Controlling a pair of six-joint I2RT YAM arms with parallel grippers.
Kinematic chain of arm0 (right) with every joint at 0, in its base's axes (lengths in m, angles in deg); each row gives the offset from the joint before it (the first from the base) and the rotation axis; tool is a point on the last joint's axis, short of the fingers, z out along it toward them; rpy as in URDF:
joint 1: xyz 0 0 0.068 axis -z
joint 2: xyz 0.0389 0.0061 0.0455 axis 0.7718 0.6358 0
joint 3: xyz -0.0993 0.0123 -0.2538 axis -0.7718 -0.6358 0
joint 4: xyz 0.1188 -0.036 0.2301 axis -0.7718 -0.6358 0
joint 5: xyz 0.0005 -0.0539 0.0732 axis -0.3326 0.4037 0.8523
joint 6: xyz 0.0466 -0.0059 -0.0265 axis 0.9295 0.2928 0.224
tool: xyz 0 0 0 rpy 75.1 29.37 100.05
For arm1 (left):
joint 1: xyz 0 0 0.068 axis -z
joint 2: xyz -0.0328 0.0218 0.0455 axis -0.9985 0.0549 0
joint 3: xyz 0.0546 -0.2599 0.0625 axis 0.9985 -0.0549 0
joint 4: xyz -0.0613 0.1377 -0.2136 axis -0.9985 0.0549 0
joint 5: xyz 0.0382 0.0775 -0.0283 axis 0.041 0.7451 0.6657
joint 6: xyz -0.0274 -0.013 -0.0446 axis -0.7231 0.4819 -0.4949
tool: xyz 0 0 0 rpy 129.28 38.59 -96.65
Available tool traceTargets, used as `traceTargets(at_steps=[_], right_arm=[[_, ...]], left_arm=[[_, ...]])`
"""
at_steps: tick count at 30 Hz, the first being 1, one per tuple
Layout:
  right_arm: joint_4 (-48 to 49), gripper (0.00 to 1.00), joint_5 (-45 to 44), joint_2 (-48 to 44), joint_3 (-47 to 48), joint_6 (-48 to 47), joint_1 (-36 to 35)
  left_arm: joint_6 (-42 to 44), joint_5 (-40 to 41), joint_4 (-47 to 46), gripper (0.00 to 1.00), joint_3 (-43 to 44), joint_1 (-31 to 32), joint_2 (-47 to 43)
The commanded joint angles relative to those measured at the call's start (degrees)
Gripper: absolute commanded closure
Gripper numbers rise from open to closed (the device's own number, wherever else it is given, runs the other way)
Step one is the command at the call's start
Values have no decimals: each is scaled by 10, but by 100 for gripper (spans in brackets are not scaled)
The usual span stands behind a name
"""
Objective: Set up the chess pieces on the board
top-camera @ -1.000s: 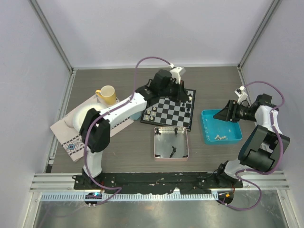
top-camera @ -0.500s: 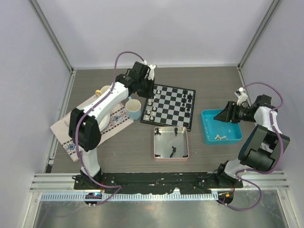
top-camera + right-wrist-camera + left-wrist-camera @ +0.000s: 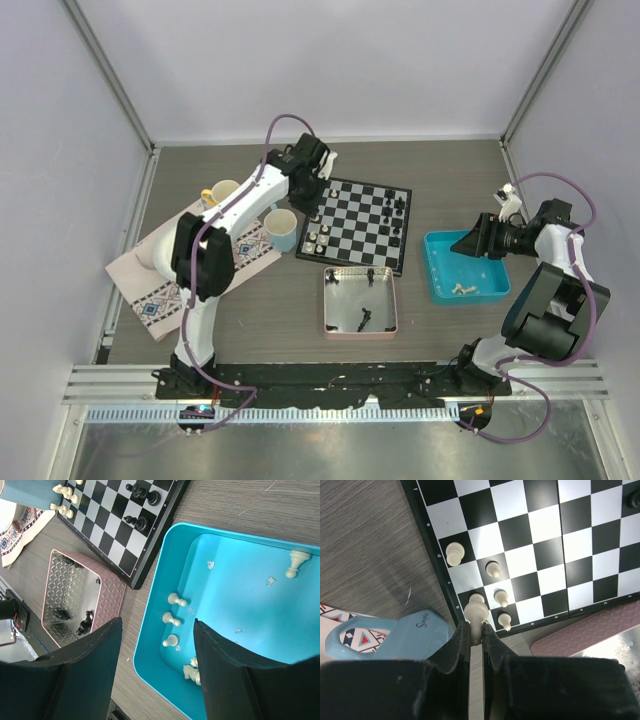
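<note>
- Top view: the left gripper is out at the left edge of the board, up near its far corner, with the blue cup just beside that edge. How high it rides I can't tell. My worry is a low sweep that clips the cup or the row along that side.
- Left wrist: the fingers are pinching one off-white piece, clamped by its upper part and seen against the board's left-edge squares. The standing off-white pieces are crowded close around it. If it comes down off-centre it probably topples a neighbour. If it lands tilted or across the black border, it may fall over once released.
- Right wrist: the right gripper has its fingers spread wide with nothing between them, hanging over the blue tray. The loose off-white pieces lie scattered inside it, several near the wall. A pinch there could skid one aside, grab two at once, or jam a finger against the wall.
</note>
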Motion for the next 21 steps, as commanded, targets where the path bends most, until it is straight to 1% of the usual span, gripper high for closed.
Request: traceTargets(at_steps=[1,7,21], right_arm=[[13,36,1,-4,5,3,2],[13,36,0,-4,5,2,2],[13,36,-1,-1,5,1,2]], left_arm=[[28,14,36,100,56,-1,28],[36,4,72,99,101,-2,66],[36,3,74,98,117,-5,107]])
